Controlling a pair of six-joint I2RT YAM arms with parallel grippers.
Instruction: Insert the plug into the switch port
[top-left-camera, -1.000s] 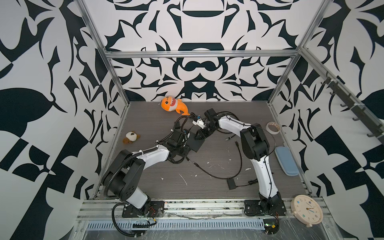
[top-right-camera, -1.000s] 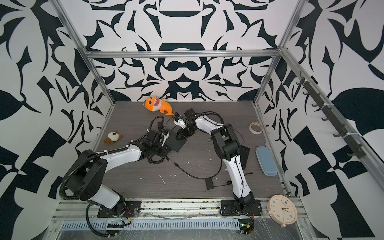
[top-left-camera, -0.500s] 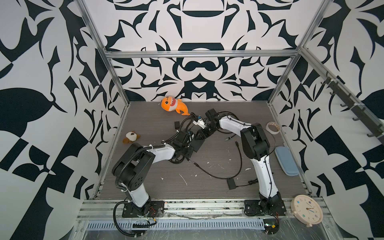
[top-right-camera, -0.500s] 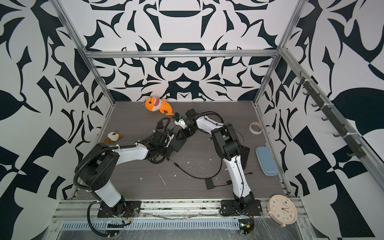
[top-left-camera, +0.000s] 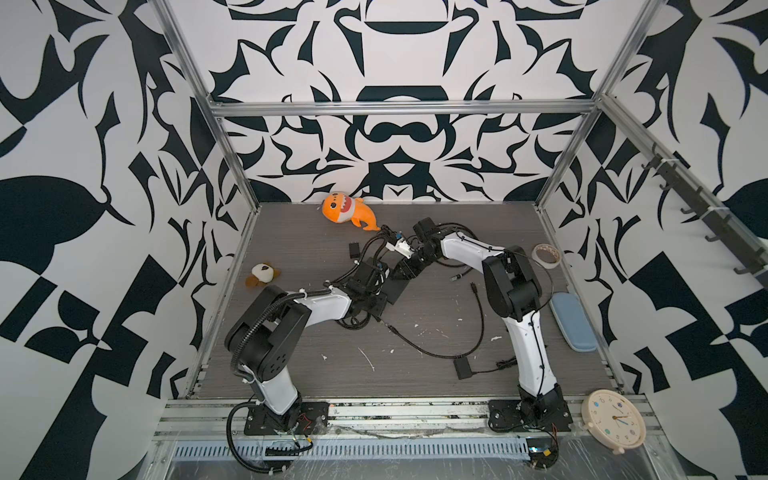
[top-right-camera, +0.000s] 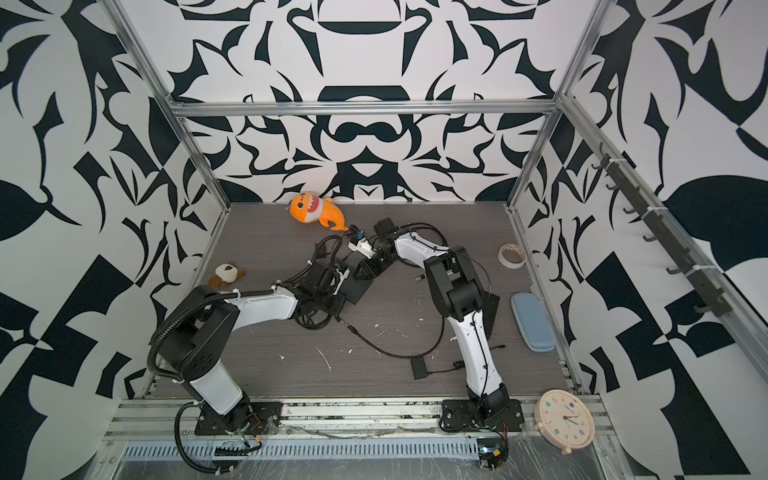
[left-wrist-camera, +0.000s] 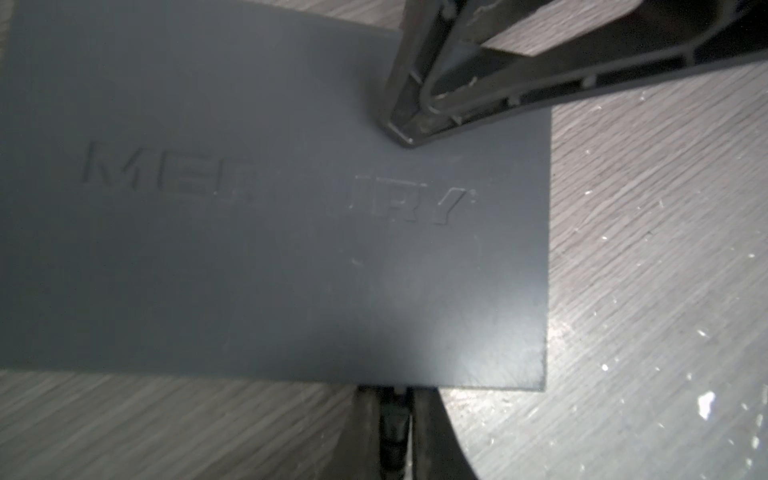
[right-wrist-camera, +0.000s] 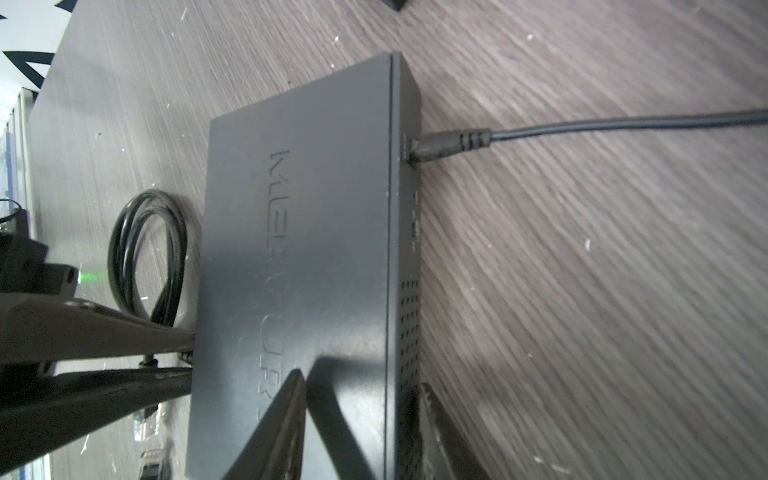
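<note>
The switch (top-left-camera: 397, 289) is a flat dark grey box with raised lettering, lying on the wood-grain floor (left-wrist-camera: 644, 270). My left gripper (left-wrist-camera: 392, 399) is shut on a black plug (left-wrist-camera: 392, 419), held right against the switch's long edge. In the right wrist view the same plug (right-wrist-camera: 186, 356) meets that edge between the left fingers (right-wrist-camera: 104, 332). My right gripper (right-wrist-camera: 361, 380) is part open around the switch's corner, one finger on its top face and the other against the vented side. A round black power plug (right-wrist-camera: 440, 145) sits in a port on that side. Both grippers (top-left-camera: 380, 301) (top-left-camera: 405, 272) show in both top views.
A coiled black cable (right-wrist-camera: 145, 257) lies beside the switch. A black adapter (top-left-camera: 463, 368) with its cord is at the front. An orange shark plush (top-left-camera: 347, 210), a small brown plush (top-left-camera: 262, 274), a tape roll (top-left-camera: 546, 255), a blue case (top-left-camera: 573, 322) and a clock (top-left-camera: 613, 419) ring the floor.
My left arm has swung right and brought its gripper up to the switch's edge, and its jaws have closed on the plug. The right arm has barely moved.
</note>
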